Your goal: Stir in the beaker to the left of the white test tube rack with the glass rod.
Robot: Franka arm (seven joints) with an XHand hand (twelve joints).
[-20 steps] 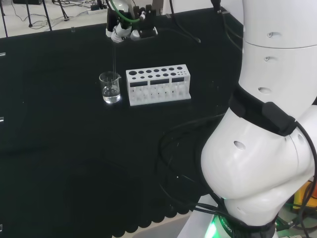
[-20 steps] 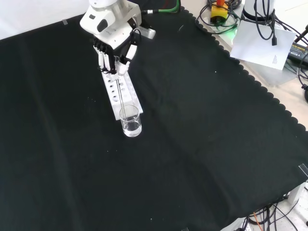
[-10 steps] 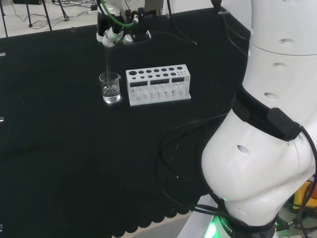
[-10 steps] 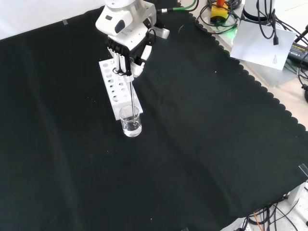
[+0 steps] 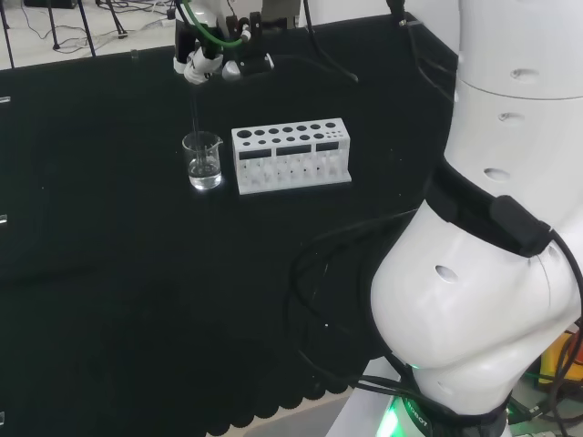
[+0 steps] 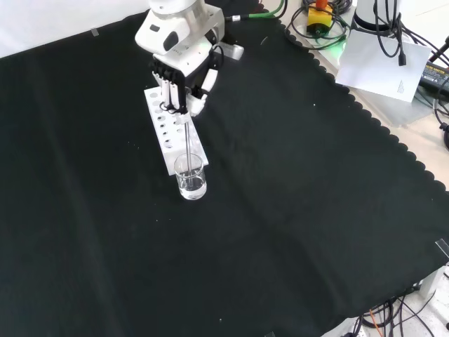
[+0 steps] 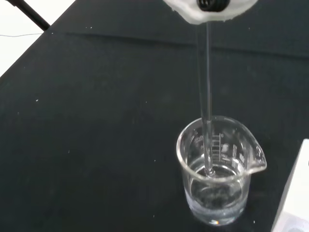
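Note:
A clear glass beaker (image 5: 203, 161) (image 6: 191, 177) (image 7: 217, 169) with some clear liquid stands on the black cloth, just left of the white test tube rack (image 5: 290, 155) (image 6: 172, 133) in the head view. The hand (image 5: 202, 62) (image 6: 179, 77) hangs above the beaker, its fingers curled round the top of a thin glass rod (image 6: 190, 144) (image 7: 206, 96). The rod runs down from the hand into the beaker. In the wrist view its tip dips into the liquid. A blurred white part of the hand (image 7: 212, 10) shows over the rod.
The arm's big white links (image 5: 492, 228) stand at the head view's right, with black cables (image 5: 319, 300) trailing on the cloth. Beyond the cloth's scalloped edge in the front view lie a sheet of paper (image 6: 382, 60) and cables.
The hand with the rod has shifted left in the head view. In the front view it swung right, then a little back left. The rod stays in the beaker.

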